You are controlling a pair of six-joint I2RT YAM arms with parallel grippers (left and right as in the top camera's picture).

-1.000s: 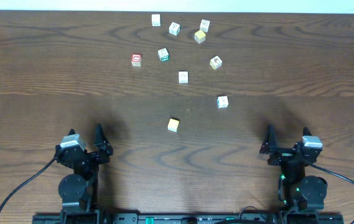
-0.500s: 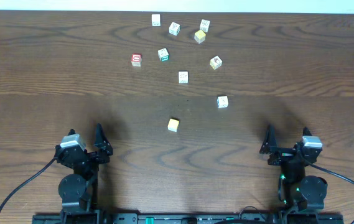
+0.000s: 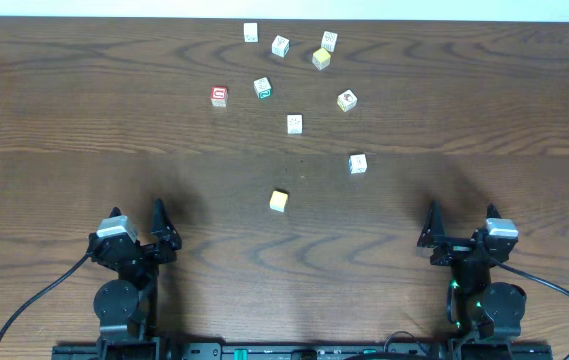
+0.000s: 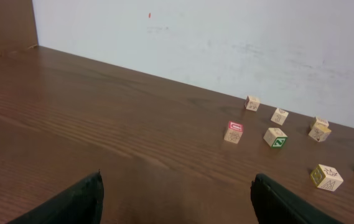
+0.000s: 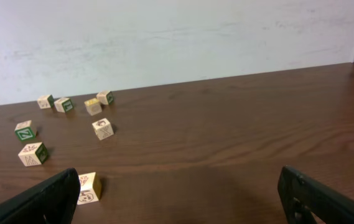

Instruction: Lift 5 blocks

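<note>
Ten blocks lie scattered on the dark wooden table [image 3: 64, 120]. Nearest the arms is a plain yellow-orange block [image 3: 279, 200]. A red-bordered block [image 3: 219, 96] [image 4: 233, 132] lies further back. Three whitish blocks sit at mid-table: one [image 3: 357, 163] [image 5: 88, 188], another [image 3: 294, 123] [image 4: 326, 177] [image 5: 32, 154], and a third [image 3: 346, 100] [image 5: 102, 128]. My left gripper [image 3: 137, 212] [image 4: 177, 177] is open at the near left, with only bare wood between its fingers. My right gripper [image 3: 461, 212] [image 5: 178, 174] is open at the near right, holding nothing. Both are well short of the blocks.
A green-bordered cube [image 3: 262, 88] [image 4: 275, 137] [image 5: 24, 130] sits beside the red one. At the far edge stand a paler yellow cube [image 3: 321, 58] [image 5: 92, 106] and three white cubes [image 3: 280, 45]. A pale wall [image 4: 226, 37] rises behind the table.
</note>
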